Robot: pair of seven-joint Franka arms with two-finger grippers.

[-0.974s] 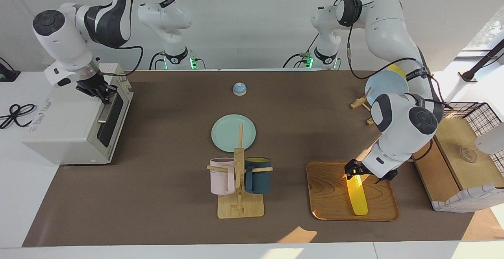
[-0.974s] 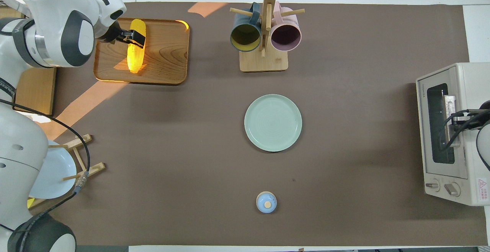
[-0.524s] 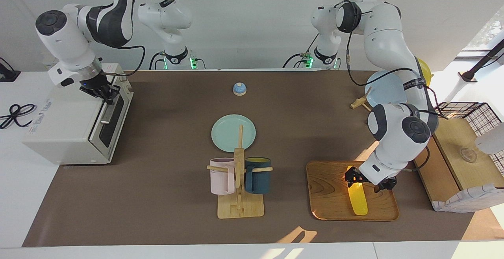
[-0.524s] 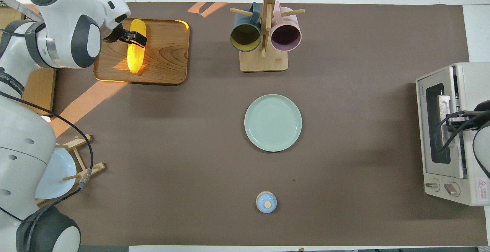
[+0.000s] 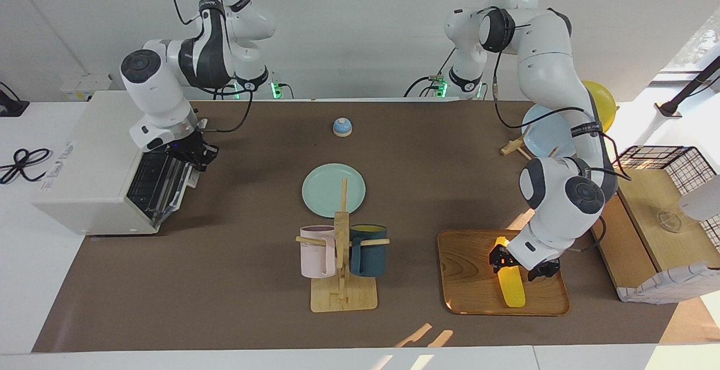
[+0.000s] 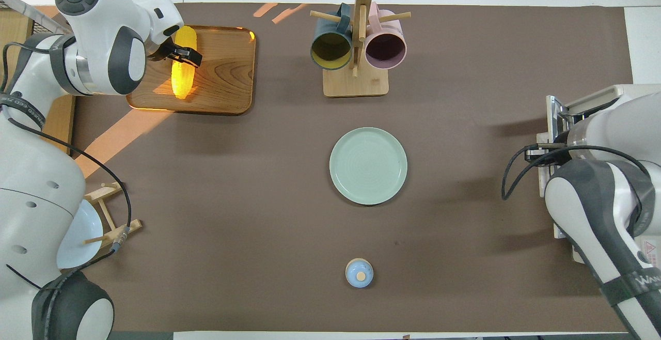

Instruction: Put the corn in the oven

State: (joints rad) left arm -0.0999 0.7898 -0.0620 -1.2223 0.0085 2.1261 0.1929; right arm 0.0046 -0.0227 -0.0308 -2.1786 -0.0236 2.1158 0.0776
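Observation:
The yellow corn [image 5: 513, 290] [image 6: 182, 79] lies on a wooden tray [image 5: 467, 269] [image 6: 227, 71] at the left arm's end of the table. My left gripper [image 5: 506, 260] [image 6: 183, 56] is down at the middle of the corn. The white oven [image 5: 84, 156] stands at the right arm's end. Its door [image 5: 163, 184] [image 6: 551, 118] hangs down open, and the wire rack shows inside. My right gripper [image 5: 197, 155] [image 6: 542, 151] is shut on the door's handle at the door's free edge.
A mug rack [image 5: 342, 257] holds a pink and a dark blue mug. A green plate [image 5: 326, 190] lies mid-table, with a small blue bell [image 5: 342, 127] nearer to the robots. A plate stand [image 5: 548, 128] and a wooden box with a wire basket [image 5: 658, 212] sit beside the tray.
My right gripper has swung the oven door from shut down to open, moving toward the middle of the table. My left gripper has sunk lower onto the corn.

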